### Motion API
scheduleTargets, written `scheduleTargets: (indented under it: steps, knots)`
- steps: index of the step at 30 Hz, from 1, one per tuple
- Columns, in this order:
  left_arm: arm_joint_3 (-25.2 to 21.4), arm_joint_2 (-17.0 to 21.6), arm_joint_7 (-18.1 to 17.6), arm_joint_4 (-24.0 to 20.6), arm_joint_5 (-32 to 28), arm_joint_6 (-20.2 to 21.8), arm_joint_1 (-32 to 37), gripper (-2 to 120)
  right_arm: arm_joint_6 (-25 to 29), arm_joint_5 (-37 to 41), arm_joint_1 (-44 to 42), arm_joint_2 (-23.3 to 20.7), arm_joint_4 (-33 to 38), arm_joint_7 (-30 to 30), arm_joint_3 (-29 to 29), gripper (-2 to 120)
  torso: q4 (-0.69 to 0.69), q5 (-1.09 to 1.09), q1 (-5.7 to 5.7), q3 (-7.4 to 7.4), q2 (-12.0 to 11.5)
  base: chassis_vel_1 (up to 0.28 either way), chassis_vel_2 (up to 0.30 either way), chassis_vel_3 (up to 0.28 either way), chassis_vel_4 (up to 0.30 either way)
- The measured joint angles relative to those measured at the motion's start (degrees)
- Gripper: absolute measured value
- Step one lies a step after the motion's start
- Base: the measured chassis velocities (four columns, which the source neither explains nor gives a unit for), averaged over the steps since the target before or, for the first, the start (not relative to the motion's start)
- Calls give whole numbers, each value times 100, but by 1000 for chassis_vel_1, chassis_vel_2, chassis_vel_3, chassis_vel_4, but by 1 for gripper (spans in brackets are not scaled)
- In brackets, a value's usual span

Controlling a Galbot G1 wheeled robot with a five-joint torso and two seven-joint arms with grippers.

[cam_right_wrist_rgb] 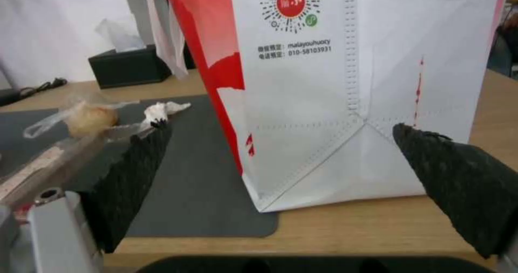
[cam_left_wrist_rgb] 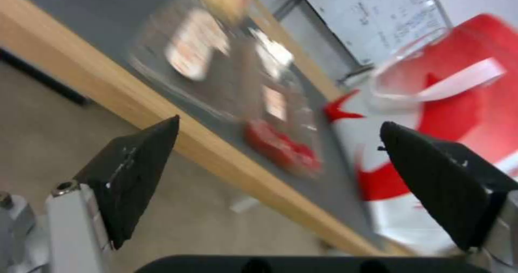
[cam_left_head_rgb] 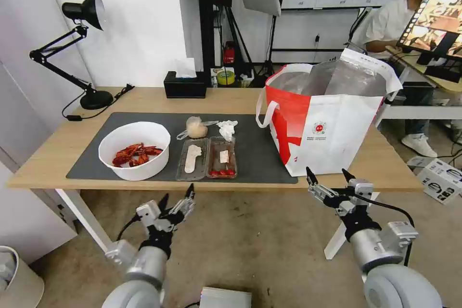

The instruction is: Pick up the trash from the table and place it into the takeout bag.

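Head view first: left tool [cam_left_head_rgb: 177, 196] hangs off the near edge of the counter [cam_left_head_rgb: 48, 154], fingers spread wide, nothing in them, aimed at the clamshell tray [cam_left_head_rgb: 207, 159]. Right tool [cam_left_head_rgb: 327, 175] sits just short of the takeout bag [cam_left_head_rgb: 332, 125], also wide open and empty. On the grey mat [cam_left_head_rgb: 260, 154] the open tray lies near the front edge, each half's long axis running from near edge to far, tomatoes at the near end of the right half. Beyond it, the knotted bag [cam_left_head_rgb: 196, 128] and crumpled tissue [cam_left_head_rgb: 227, 129] side by side; the bowl of crayfish shells [cam_left_head_rgb: 134, 150] stands to the left. The takeout bag stands upright mostly on bare wood at the mat's right end, mouth up, foil lining showing.

Left wrist view catches the tray's red tomatoes [cam_left_wrist_rgb: 281, 149] between its black fingertips [cam_left_wrist_rgb: 135, 176], blurred. Right wrist view reads the bag's round red logo [cam_right_wrist_rgb: 291, 2] and a black tissue box [cam_right_wrist_rgb: 129, 64] behind.
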Motion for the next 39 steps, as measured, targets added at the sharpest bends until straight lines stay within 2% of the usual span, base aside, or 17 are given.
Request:
scheduleTargets:
  steps: [1, 3, 8, 22, 39]
  knots:
    - [0, 0, 0, 0, 0, 0, 0, 100, 0, 0, 0, 0, 0, 0, 0, 100, 0, 0, 0, 0, 0, 0, 0, 0, 0]
    - [74, -9, -196, -6, -550, 145, -156, 100, 0, -7, 4, -2, -1, 1, -12, 100, -1, 0, 0, 0, 0, 0, 0, 0, 0]
    - [110, -120, -313, 171, -1069, 243, -319, 100, -3, -18, 63, -97, -29, 2, -143, 100, 0, 0, 0, 0, 0, 0, 0, 0, 0]
    - [44, -170, -300, 786, -1466, 242, -851, 100, -15, -25, 134, -336, -120, 9, -291, 100, 0, 0, 0, -1, 0, 0, 0, 0, 0]
    - [14, -134, -301, 1254, -1541, 221, -1291, 100, -21, -16, 142, -433, -109, 28, -244, 100, 0, -1, 0, 0, 0, 0, 0, 0, 0]
